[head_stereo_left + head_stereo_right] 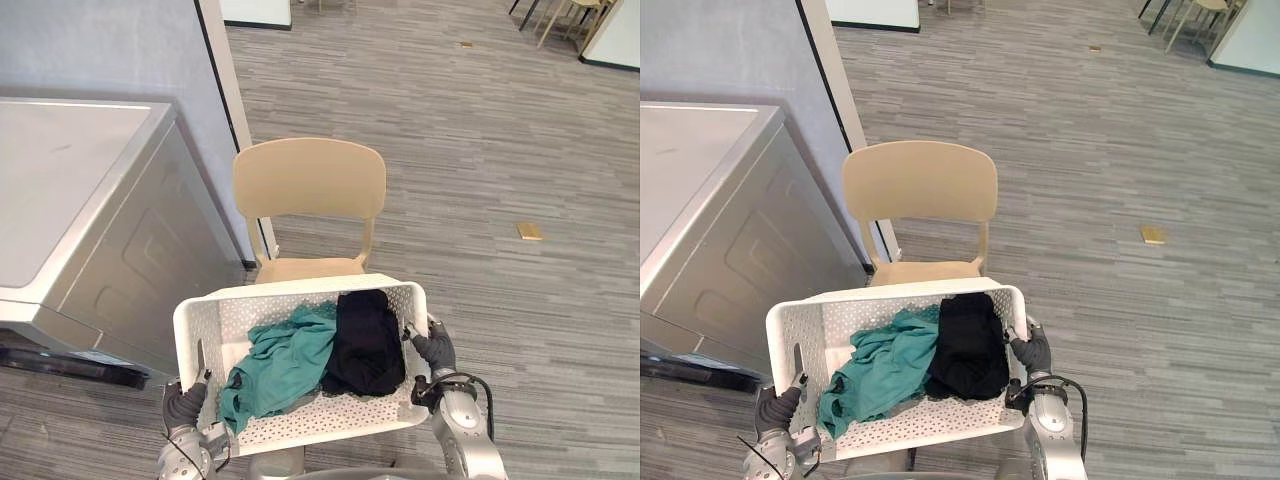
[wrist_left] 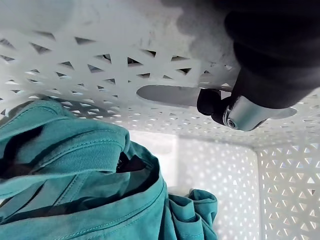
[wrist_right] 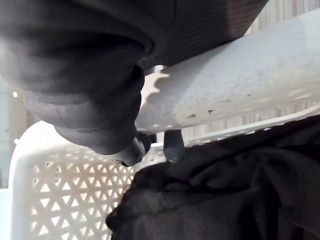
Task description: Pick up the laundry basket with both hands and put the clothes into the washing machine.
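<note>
The laundry basket [image 1: 262, 316] is near the robot, in the middle, lifted in front of its body. The left hand [image 1: 185, 402] is clamped on the left short side. In the left wrist view, a dark-tipped finger [image 2: 216, 103] is hooked through the handle slot in the wall. The right hand [image 1: 436, 350] is clamped on the right short side, and its fingertips [image 3: 173, 146] come over the rim into the basket. I think one hand grips each end so that the load is balanced and the basket stays level. It looks almost level, only a little lower on the near left.

The basket is white plastic, and its walls and bottom have small triangle holes. Inside, a teal garment [image 1: 285, 365] lies crumpled on the left part and a black garment [image 1: 365, 345] is heaped on the right part; the two touch in the middle. Neither one hangs over the rim.

A beige chair [image 1: 310, 180] stands just beyond the basket. The grey washing machine [image 1: 70, 200] is to the left, and I judge the basket must go there next.
</note>
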Robot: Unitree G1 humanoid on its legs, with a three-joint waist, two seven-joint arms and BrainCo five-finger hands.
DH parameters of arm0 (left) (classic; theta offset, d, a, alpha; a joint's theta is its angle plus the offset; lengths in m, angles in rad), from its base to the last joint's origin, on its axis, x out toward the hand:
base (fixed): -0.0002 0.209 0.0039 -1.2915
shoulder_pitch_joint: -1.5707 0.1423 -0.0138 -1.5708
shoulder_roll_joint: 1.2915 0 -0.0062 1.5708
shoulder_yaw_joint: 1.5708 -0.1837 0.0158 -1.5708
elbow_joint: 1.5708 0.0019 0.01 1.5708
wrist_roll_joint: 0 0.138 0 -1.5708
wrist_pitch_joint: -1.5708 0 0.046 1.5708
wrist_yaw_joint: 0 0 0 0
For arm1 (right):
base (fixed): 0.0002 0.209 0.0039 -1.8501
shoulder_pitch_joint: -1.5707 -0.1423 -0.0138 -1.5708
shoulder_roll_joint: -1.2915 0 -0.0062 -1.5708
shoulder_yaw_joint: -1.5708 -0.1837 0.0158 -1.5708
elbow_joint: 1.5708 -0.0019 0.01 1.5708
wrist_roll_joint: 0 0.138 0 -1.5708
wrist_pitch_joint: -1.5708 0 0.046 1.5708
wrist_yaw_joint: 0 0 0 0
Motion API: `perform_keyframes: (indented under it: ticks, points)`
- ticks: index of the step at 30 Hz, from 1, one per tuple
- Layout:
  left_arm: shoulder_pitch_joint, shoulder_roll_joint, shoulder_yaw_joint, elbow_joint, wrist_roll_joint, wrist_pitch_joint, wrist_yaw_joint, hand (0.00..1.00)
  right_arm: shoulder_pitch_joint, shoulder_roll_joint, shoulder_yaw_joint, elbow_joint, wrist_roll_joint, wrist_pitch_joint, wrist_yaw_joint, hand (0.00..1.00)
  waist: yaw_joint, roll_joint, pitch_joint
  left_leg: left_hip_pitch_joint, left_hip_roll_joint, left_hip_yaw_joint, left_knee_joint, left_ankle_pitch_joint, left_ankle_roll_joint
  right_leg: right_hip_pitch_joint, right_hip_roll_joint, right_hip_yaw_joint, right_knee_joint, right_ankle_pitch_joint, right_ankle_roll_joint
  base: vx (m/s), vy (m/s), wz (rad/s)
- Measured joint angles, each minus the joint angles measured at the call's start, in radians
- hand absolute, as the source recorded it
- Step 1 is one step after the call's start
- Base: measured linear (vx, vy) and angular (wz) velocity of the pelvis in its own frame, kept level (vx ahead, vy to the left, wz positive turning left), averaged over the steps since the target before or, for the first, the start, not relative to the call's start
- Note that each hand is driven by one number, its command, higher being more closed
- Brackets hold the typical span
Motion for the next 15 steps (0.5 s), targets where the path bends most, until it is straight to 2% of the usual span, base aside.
perform_keyframes:
  ticks: [1, 2, 4, 5, 6, 9, 11, 15]
  points:
    - [-0.004, 0.008, 0.000, 0.005, -0.003, 0.000, 0.000, 1.00, -0.006, 0.003, 0.000, 0.007, -0.003, 0.001, -0.002, 1.00, 0.000, 0.001, 0.001, -0.002, 0.000, 0.018, 0.002, -0.005, 0.012, -0.009, -0.003, -0.002, 0.003, 0.009, -0.015, -0.05, 0.141, -0.28]
    - [-0.004, 0.010, 0.001, 0.010, -0.006, 0.000, 0.001, 1.00, -0.012, 0.005, 0.001, 0.014, -0.004, 0.002, -0.003, 1.00, -0.002, 0.003, 0.001, 0.000, 0.001, 0.034, -0.005, -0.005, 0.040, -0.019, -0.002, -0.010, 0.003, 0.025, -0.028, -0.06, 0.132, -0.30]
    - [-0.017, 0.011, 0.002, 0.038, -0.006, 0.000, 0.001, 1.00, -0.027, 0.003, 0.000, 0.043, -0.007, 0.003, -0.005, 1.00, -0.002, 0.005, 0.002, 0.011, 0.007, 0.066, -0.032, 0.006, 0.067, -0.028, -0.008, -0.055, 0.009, 0.030, -0.024, -0.08, 0.082, -0.31]
    - [-0.017, 0.011, 0.003, 0.041, -0.007, 0.000, 0.002, 1.00, -0.031, 0.000, 0.000, 0.048, -0.008, 0.006, -0.006, 1.00, -0.001, 0.012, 0.007, 0.015, 0.009, 0.076, -0.038, 0.010, 0.072, -0.036, -0.004, -0.059, 0.025, 0.024, -0.019, -0.07, 0.015, -0.37]
    - [-0.017, 0.010, 0.004, 0.045, -0.007, 0.000, 0.002, 1.00, -0.037, -0.006, 0.001, 0.055, -0.009, 0.008, -0.006, 1.00, -0.001, 0.007, 0.004, 0.026, 0.015, 0.088, -0.045, 0.011, 0.073, -0.036, 0.000, -0.075, 0.029, 0.017, -0.023, -0.03, -0.030, -0.45]
    - [-0.033, 0.009, 0.000, 0.067, -0.007, 0.000, -0.003, 1.00, -0.055, -0.013, -0.003, 0.079, -0.008, 0.007, -0.006, 1.00, -0.010, 0.020, -0.009, 0.037, 0.030, 0.108, -0.080, 0.025, 0.058, -0.033, 0.018, -0.078, -0.035, 0.032, -0.018, -0.05, -0.059, -0.36]
    - [-0.031, 0.004, -0.001, 0.068, -0.007, 0.003, -0.007, 1.00, -0.060, -0.021, -0.003, 0.091, -0.008, 0.007, -0.005, 1.00, -0.026, 0.031, -0.007, 0.053, 0.038, 0.120, -0.128, 0.057, 0.041, -0.035, 0.032, -0.070, -0.064, 0.054, -0.001, -0.01, -0.065, -0.20]
    - [-0.034, -0.007, -0.008, 0.085, 0.000, 0.011, -0.009, 1.00, -0.067, -0.032, -0.009, 0.118, -0.008, 0.006, -0.005, 1.00, -0.030, 0.050, -0.010, 0.081, 0.058, 0.130, -0.177, 0.081, 0.020, -0.034, 0.060, -0.056, -0.089, 0.070, -0.019, 0.04, -0.091, -0.21]
